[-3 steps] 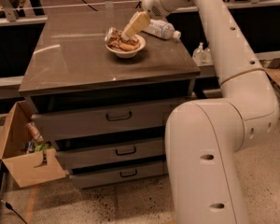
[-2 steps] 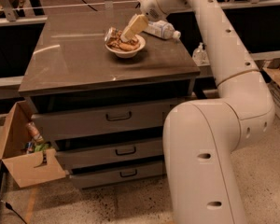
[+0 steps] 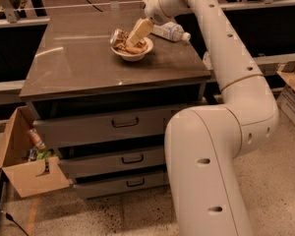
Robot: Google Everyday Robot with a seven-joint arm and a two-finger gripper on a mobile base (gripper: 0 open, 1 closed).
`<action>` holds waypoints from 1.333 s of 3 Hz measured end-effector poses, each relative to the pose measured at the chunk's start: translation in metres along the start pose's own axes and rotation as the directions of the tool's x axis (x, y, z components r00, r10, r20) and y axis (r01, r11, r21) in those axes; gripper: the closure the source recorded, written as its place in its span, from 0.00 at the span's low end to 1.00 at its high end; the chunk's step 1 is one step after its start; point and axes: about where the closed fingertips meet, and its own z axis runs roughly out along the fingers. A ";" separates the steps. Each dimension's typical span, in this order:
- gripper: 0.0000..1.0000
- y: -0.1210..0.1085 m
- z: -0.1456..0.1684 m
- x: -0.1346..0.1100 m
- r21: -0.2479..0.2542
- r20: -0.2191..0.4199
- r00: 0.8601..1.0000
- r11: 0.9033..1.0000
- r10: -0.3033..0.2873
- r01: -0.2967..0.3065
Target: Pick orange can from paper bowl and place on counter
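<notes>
The orange can [image 3: 123, 41] lies on its side in the off-white paper bowl [image 3: 132, 55], its silver end pointing left. The bowl stands on the grey-brown counter [image 3: 83, 65], towards the back right. My gripper [image 3: 138, 34] reaches down from the upper right towards the bowl, its tan tip right over the can's right part and hiding it. I cannot tell whether it touches or holds the can.
A clear plastic bottle with a white label [image 3: 170, 32] lies on the counter just behind and right of the bowl, under my wrist. The cabinet has three dark-handled drawers [image 3: 125, 123]. An open cardboard box [image 3: 25, 168] with litter sits on the floor at the left.
My gripper has dropped slightly lower towards the bowl over the can. The can, the bowl and the bottle have not moved.
</notes>
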 end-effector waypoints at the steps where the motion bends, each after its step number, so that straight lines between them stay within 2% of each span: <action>1: 0.00 -0.002 0.004 0.007 0.006 -0.030 0.999 1.000 -0.030 0.030; 3: 0.00 0.003 0.017 0.023 -0.013 -0.100 0.992 0.997 -0.082 0.081; 4: 0.00 0.004 0.022 0.022 -0.018 -0.105 0.990 0.996 -0.094 0.092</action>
